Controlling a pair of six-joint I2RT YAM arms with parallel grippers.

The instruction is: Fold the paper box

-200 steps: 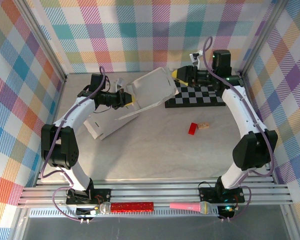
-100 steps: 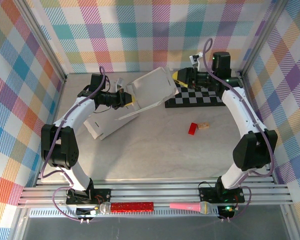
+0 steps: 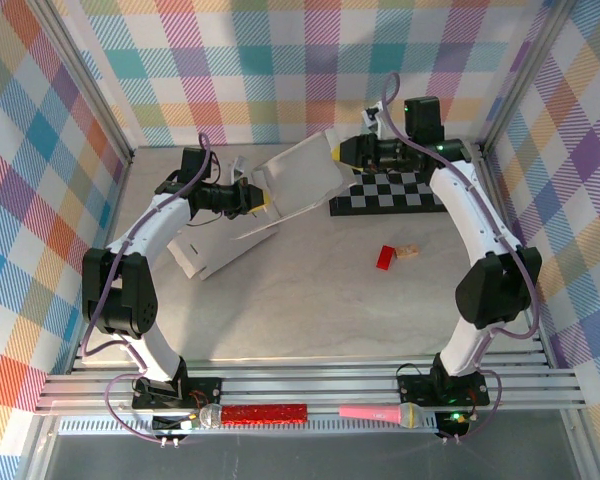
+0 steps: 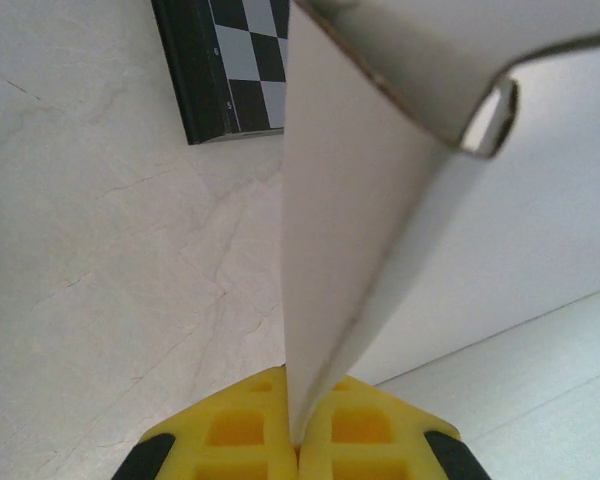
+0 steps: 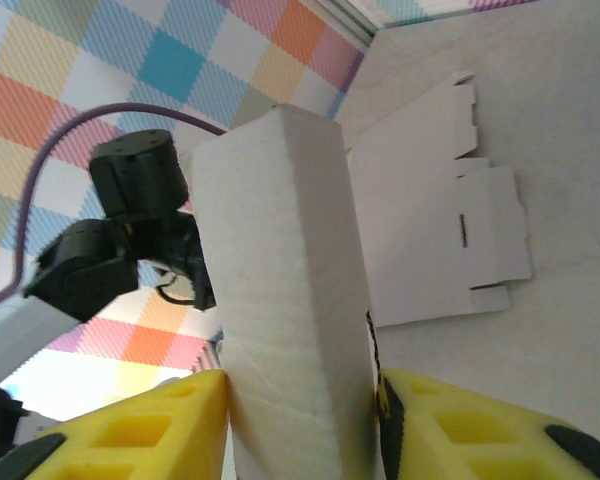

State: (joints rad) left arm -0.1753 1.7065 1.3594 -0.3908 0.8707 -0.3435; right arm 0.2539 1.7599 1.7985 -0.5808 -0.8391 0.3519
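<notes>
A flat white cardboard blank (image 3: 212, 250) lies at the left of the grey counter (image 3: 310, 300) (untouched, by the look of it). Just right of it, the left pincer (image 4: 298, 440) is pinched tight on a thin edge panel of the white paper box (image 3: 300, 178), which hangs above the counter between the arms. On the right, the right pincer (image 5: 300, 410) clasps the box's far end, a finger against each side. The box looks folded into an open tray. I judge that the end walls are already folded up, so much of the folding is done.

Your lab robot cell
You had plaid walls (image 3: 280, 70), an aluminium frame (image 3: 310, 385) and a checkerboard (image 3: 395, 188).
</notes>
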